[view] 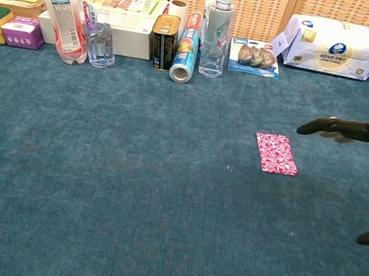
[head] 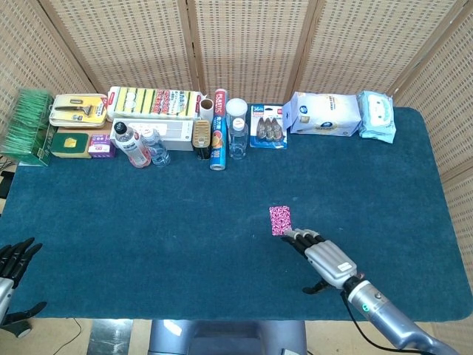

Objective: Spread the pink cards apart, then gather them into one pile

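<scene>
Cards: small stack of pink patterned cards [head: 280, 220] flat on blue felt table [head: 185, 214], long axis front-to-back.
Right hand [head: 324, 258]: released, fingers extended, just near-right of stack; nearer.
Left hand [head: 11, 268]: released, near-left corner.

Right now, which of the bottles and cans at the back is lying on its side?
The blue roll-shaped tube, lying with its round end toward the camera, between the gold can and the clear bottle. All the bottles and the can stand upright.

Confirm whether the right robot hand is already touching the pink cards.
No: in the chest view the right robot hand hangs above the cloth, apart from the pink cards.
</scene>
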